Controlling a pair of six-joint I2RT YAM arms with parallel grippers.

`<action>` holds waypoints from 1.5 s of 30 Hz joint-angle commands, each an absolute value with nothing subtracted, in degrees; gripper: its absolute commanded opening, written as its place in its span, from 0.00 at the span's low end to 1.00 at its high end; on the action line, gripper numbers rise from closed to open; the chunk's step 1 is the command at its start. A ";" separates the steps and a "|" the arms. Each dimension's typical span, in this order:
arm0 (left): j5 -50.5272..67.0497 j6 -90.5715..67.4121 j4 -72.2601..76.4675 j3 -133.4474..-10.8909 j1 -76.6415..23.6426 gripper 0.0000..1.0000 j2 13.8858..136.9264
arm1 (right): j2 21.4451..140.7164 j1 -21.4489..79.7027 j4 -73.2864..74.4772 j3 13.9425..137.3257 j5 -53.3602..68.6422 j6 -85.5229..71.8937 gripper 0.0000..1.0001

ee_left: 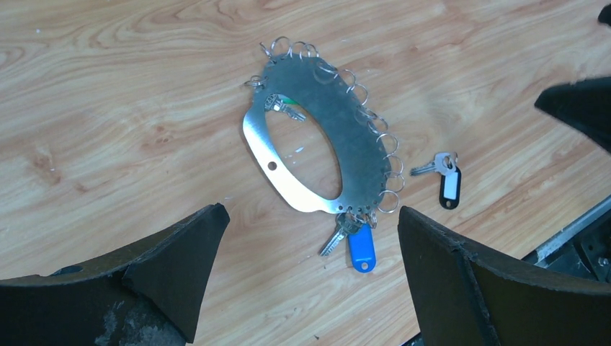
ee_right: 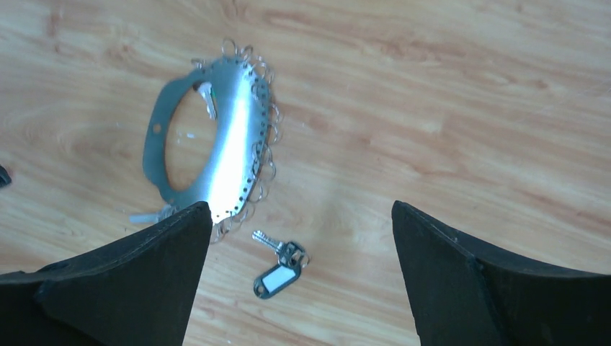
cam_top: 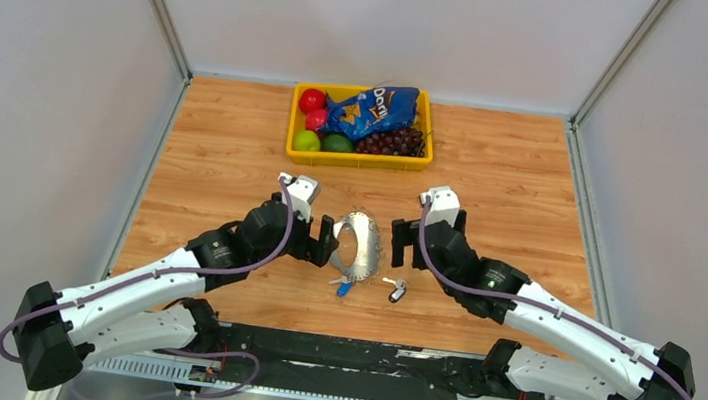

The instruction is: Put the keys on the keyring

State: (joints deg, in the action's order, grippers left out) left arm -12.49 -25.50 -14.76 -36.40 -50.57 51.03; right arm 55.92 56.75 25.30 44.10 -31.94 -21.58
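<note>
The keyring [cam_top: 362,246] [ee_left: 360,137] [ee_right: 230,151] is a flat silvery oval band with several small wire rings along one edge, lying on the wooden table between both arms. One key [ee_left: 337,236] with a blue tag [ee_left: 360,247] [cam_top: 344,286] hangs at its near end, and a small key [ee_left: 281,107] [ee_right: 207,97] lies inside the loop. A loose key [ee_left: 432,166] [ee_right: 270,241] [cam_top: 398,289] with a black tag [ee_right: 277,280] lies just right of the keyring. My left gripper [cam_top: 323,240] [ee_left: 310,210] hovers open at the keyring's left side. My right gripper [cam_top: 403,246] [ee_right: 300,205] hovers open at its right, above the loose key. Neither holds anything.
A yellow bin [cam_top: 359,160] at the back centre holds red and green fruit, a blue chip bag and dark grapes. Grey walls close in the left and right sides. A black rail [cam_top: 352,356] runs along the near edge by the arm bases.
</note>
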 commanded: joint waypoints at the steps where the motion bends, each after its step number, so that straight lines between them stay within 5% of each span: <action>1: -14.05 -28.11 -12.20 -35.34 -50.77 1.00 51.14 | 54.79 56.54 24.64 41.41 -26.18 -27.55 0.97; 18: -13.94 -28.37 -12.21 -33.21 -50.77 1.00 49.15 | 66.66 56.60 13.73 37.23 -13.99 -34.53 0.56; 45: -13.10 -28.73 -12.21 -32.38 -50.75 1.00 47.34 | 75.24 58.14 4.02 30.80 -6.52 -48.65 0.49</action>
State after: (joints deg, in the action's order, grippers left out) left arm -13.52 -28.23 -13.87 -32.69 -50.59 48.34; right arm 74.26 57.74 7.46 31.35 -6.48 -44.91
